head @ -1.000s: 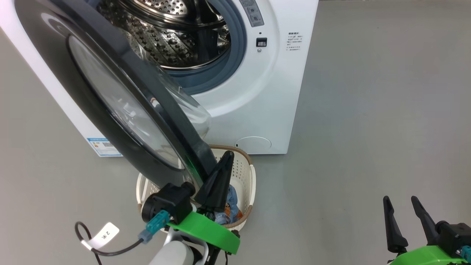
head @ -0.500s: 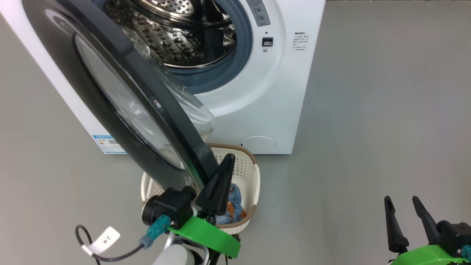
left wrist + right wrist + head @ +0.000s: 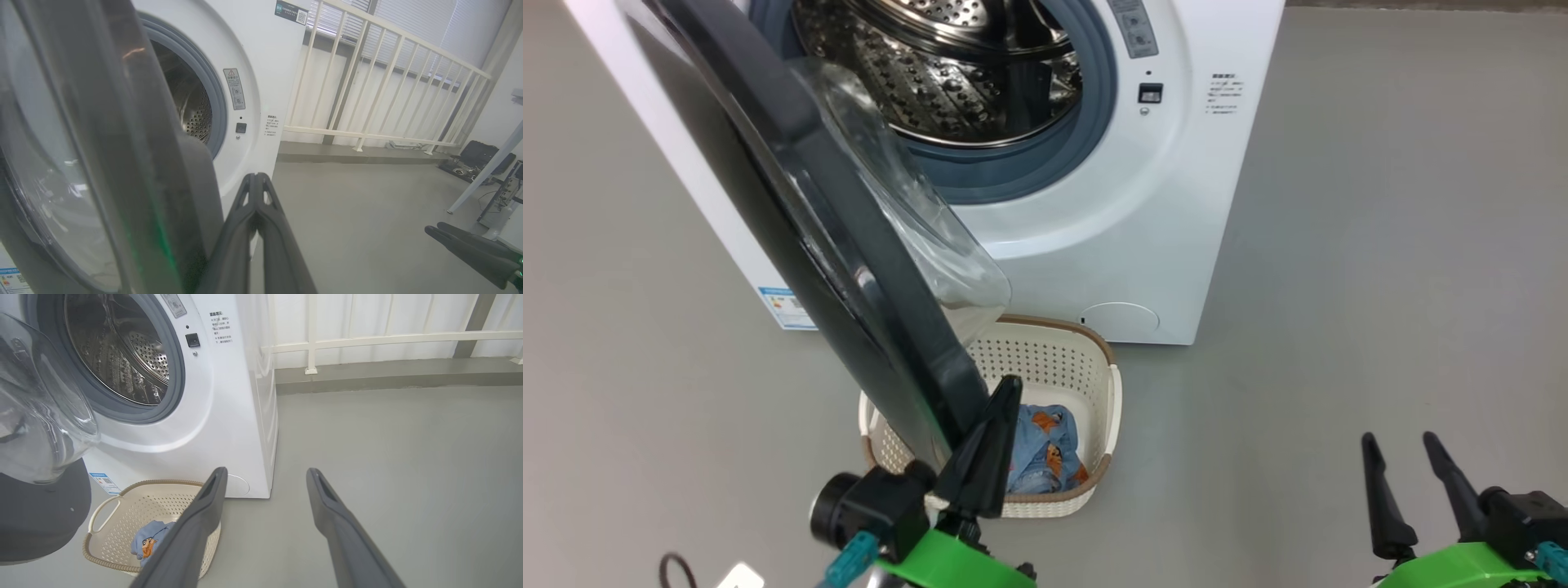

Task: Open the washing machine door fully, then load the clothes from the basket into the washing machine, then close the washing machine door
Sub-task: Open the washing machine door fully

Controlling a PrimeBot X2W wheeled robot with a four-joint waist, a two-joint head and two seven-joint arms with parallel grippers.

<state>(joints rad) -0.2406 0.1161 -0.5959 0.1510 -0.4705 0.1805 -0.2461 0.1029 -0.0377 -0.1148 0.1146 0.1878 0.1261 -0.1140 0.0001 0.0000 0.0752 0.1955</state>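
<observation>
Two grippers show: the left gripper (image 3: pixel 1003 400) has its dark fingers (image 3: pixel 982 465) pressed tight together, holding nothing, right by the low edge of the washing machine door (image 3: pixel 882 310), and the right gripper (image 3: pixel 1398 447) has its fingers (image 3: pixel 1380 506) spread wide over the grey floor (image 3: pixel 1380 245). The door stands out from the washing machine (image 3: pixel 1176 204) (its shiny drum (image 3: pixel 964 73) shows), and under it the basket (image 3: pixel 1109 367) sits on the floor, with the blue clothes (image 3: pixel 1041 449) by its near rim.

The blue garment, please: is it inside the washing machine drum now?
No, the garment lies in the cream basket in front of the washing machine.
</observation>
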